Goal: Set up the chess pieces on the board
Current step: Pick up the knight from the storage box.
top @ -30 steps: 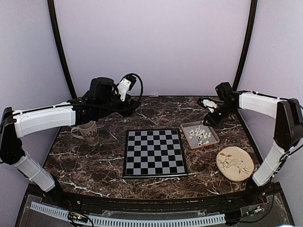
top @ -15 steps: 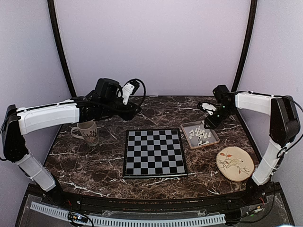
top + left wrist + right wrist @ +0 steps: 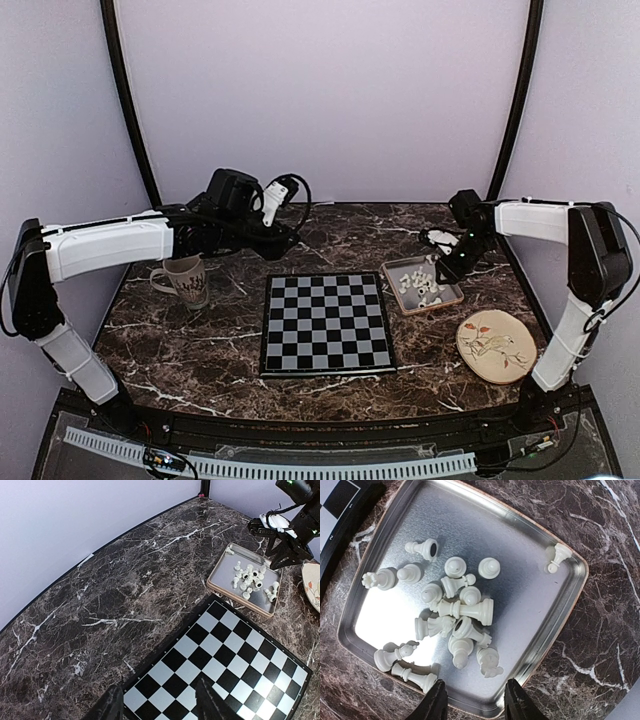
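Since pieces [image 3: 462, 610] lie heaped in the tray [image 3: 520, 540], the right gripper [image 3: 475, 705] over its rim, half-open and empty like the left gripper [image 3: 159, 705], may nip two.

Tray [image 3: 520, 555], mug [image 3: 183, 280] and plate [image 3: 495, 346] on a dark marble table [image 3: 200, 340]
The metal tray lies directly beneath the right pincer [image 3: 472, 700], the bird-painted plate near it toward the front edge. The beige mug stands upright, well left of the left pincer [image 3: 160, 705].
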`<state>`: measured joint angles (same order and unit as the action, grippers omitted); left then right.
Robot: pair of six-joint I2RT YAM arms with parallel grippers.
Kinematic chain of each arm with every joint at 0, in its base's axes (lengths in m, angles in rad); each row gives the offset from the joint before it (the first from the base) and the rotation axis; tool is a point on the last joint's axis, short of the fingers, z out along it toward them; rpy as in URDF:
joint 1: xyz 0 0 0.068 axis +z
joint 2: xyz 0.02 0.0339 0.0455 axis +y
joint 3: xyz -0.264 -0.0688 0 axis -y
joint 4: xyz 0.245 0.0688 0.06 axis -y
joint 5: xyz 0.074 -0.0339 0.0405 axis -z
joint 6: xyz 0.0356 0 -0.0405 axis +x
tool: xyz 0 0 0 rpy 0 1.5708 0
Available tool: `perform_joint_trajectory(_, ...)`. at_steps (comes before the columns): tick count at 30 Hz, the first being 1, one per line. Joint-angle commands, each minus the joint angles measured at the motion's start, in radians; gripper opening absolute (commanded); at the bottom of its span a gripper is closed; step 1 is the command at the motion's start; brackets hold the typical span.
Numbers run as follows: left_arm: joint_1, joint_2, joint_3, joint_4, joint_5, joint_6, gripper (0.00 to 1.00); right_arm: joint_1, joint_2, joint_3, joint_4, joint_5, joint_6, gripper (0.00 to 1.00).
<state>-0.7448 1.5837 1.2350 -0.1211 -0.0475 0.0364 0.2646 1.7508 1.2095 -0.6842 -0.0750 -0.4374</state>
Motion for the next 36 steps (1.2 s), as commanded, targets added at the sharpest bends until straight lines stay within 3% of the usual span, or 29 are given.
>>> perform_joint_trajectory(1,-0.005,-0.002,0.034,-0.016,0.011,-0.009,0.52,-0.005,0.017,0.017,0.001,0.019,0.006,0.38)
perform_joint_trajectory(21,-0.007,0.027,0.046,-0.036,0.023,-0.005,0.52,-0.057,0.109,0.067,-0.009,-0.073,-0.018,0.30)
perform_joint_trajectory(28,-0.008,0.033,0.053,-0.046,0.025,0.000,0.52,-0.057,0.143,0.091,-0.021,-0.090,-0.016,0.14)
perform_joint_trajectory(31,-0.007,0.034,0.053,-0.047,0.027,0.000,0.52,-0.057,0.137,0.088,-0.032,-0.087,-0.015,0.01)
perform_joint_trajectory(36,-0.007,0.038,0.057,-0.050,0.033,-0.001,0.52,-0.057,0.107,0.068,-0.047,-0.067,-0.015,0.00)
